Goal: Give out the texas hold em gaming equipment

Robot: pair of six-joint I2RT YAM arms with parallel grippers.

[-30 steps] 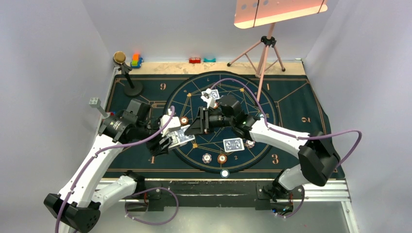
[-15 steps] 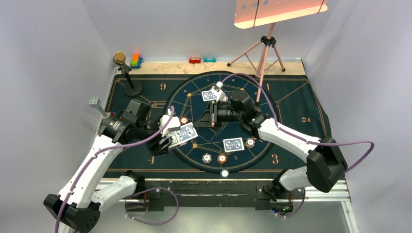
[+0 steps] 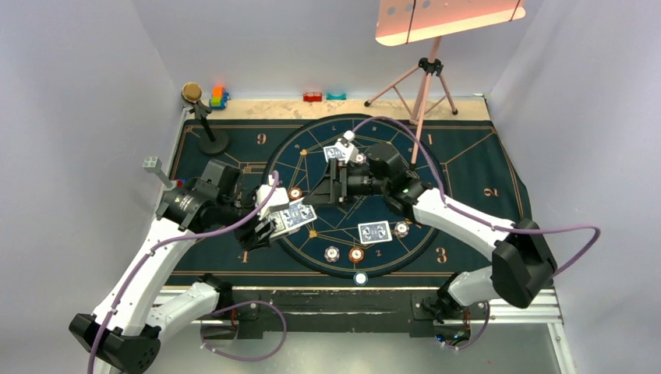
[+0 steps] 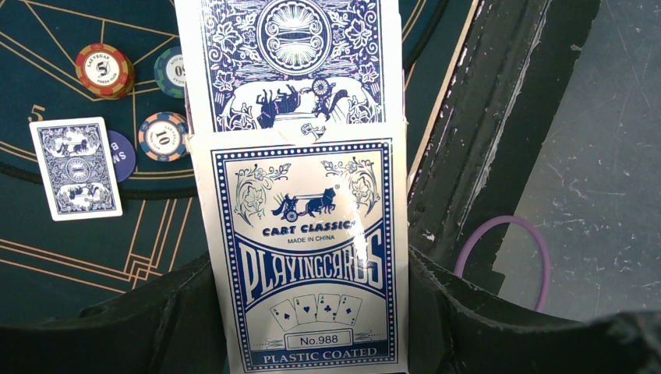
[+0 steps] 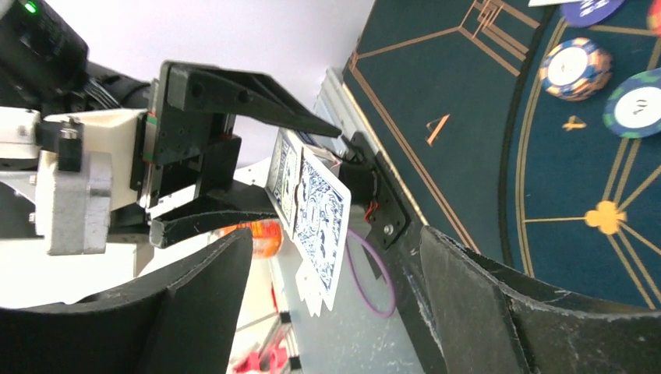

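My left gripper [image 3: 282, 222] is shut on a blue-and-white playing-card box [image 3: 295, 215] and holds it above the mat's left side. In the left wrist view the box [image 4: 308, 257] fills the jaws and a card [image 4: 292, 62] sticks out of its top. My right gripper [image 3: 314, 200] is open and points at that box. In the right wrist view the cards [image 5: 312, 206] hang just ahead of its spread fingertips, not gripped. Two cards [image 3: 337, 153] [image 3: 374, 232] lie face down on the mat, with chips [image 3: 356, 254] around them. No red triangular token shows.
The dark blue mat [image 3: 468, 167] covers the table. A black stand [image 3: 212, 142] is at the back left and a pink tripod [image 3: 425, 86] at the back right. Toy blocks [image 3: 218, 97] [image 3: 312, 97] sit on the far edge. A white chip [image 3: 360, 278] lies at the near edge.
My right gripper drew back to the right from the card box, then came left toward it again, still open. The left arm with the box barely moved.
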